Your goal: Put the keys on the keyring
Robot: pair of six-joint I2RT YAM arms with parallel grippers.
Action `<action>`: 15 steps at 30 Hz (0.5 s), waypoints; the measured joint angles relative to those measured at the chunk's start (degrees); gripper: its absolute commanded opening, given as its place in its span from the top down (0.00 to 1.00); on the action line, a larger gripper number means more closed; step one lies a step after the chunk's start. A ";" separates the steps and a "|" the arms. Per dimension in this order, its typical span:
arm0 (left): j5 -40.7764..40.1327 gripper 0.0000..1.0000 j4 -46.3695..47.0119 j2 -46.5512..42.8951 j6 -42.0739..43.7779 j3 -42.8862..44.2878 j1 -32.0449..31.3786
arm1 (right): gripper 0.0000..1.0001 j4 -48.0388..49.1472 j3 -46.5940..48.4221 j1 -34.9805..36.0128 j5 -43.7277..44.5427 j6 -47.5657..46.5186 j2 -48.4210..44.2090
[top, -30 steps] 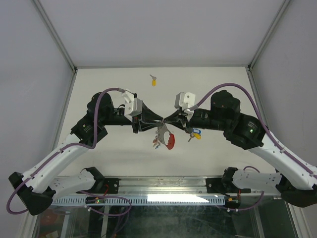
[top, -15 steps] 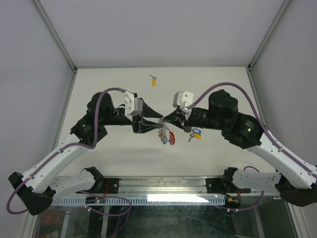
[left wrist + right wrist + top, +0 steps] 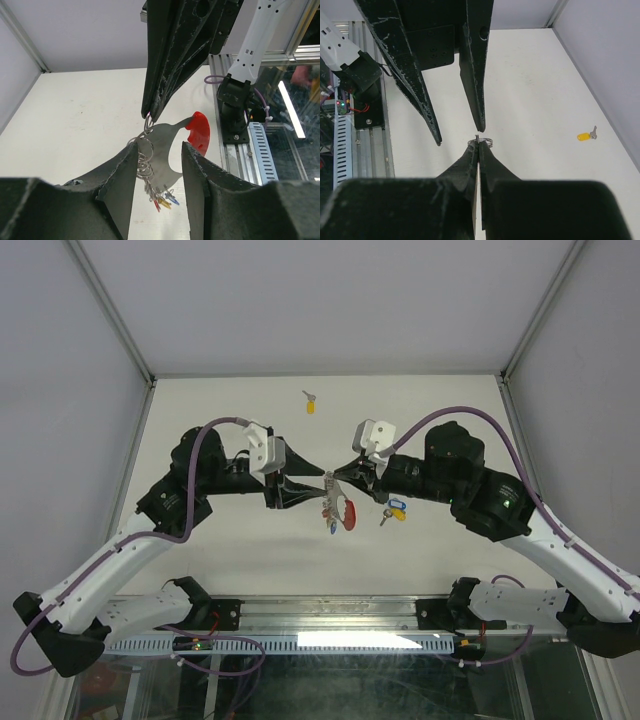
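Bright, even light washes the white table (image 3: 200,410), leaving only faint, soft shadows. A light strip (image 3: 370,640) glares at the near edge; the top view is sharp.

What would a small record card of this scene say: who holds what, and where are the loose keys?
Right gripper: shut, pinching the top ring of the keyring
Left gripper: open, facing the other one, gripping nothing
Keyring: hanging in the air above the table, with a few small coloured keys at its bottom
Yellow key: loose on the table, far side
Blue key: apparently lying on the table, close beside the right arm
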 measured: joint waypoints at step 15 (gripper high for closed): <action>0.17 0.59 -0.26 -0.72 -0.63 0.17 0.00 | 1.00 1.33 0.00 0.00 3.87 0.66 0.00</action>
